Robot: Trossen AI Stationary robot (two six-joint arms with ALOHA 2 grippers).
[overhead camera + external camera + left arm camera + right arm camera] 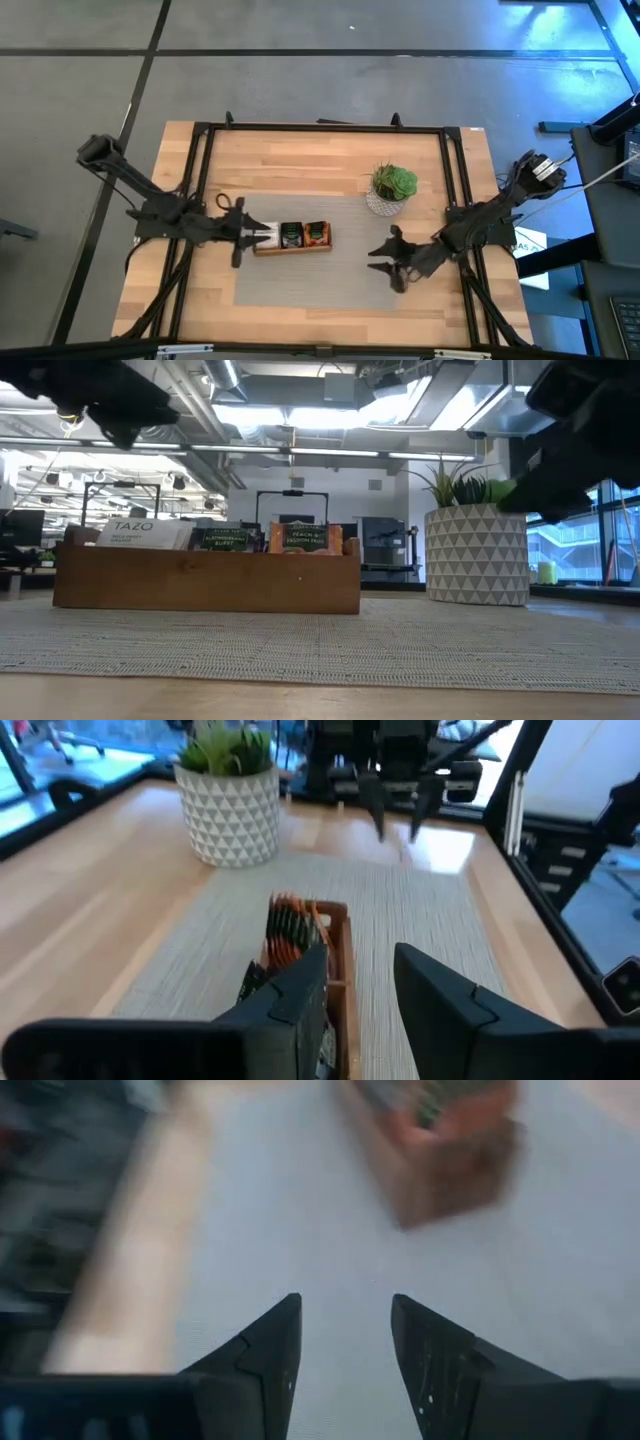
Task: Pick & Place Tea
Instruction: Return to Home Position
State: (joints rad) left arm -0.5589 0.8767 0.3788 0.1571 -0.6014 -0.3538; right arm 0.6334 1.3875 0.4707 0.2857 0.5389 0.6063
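Matte black left arm, right arm; wedge-shaped gripper fingers; white cable.

One wooden tray, three clusters of tea sachets, one potted plant, one grey mat.

Grey floor w/ dark seam lines; exposed ceiling ducts, strip lights overhead; windows at rt.

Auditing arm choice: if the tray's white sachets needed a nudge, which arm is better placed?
Probably left: the left gripper hangs by the white sachets in the tray; the right gripper is farther off.
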